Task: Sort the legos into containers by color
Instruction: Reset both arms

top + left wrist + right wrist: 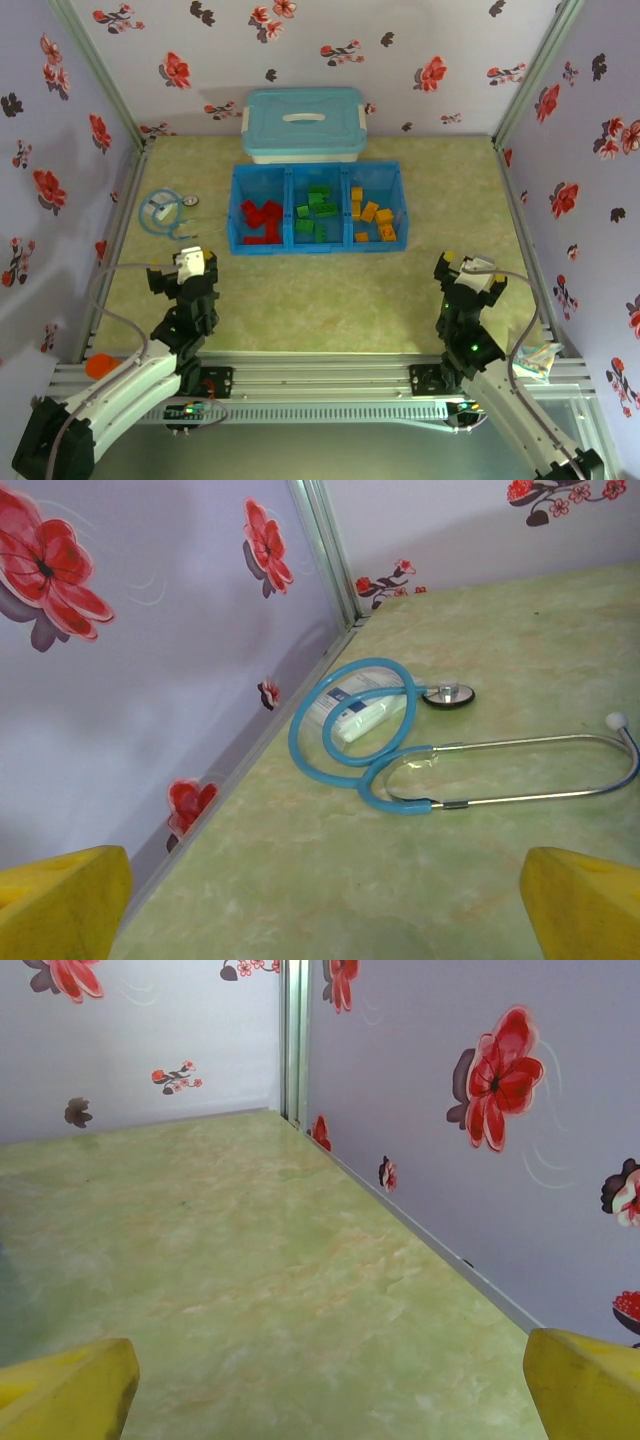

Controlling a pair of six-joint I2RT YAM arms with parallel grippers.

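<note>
We find the legos in the blue tray (234,210) on the counter (320,300): red legos (260,222) in the left compartment, green legos (316,212) middle, orange legos (372,218) right. We judge sorting done, nothing left. Left jaws and right jaws stand wide open, empty, well short of the tray.

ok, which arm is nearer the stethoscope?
Left. The left arm is close by, just nearward and right of the stethoscope; the right arm is far off to its right.
</note>
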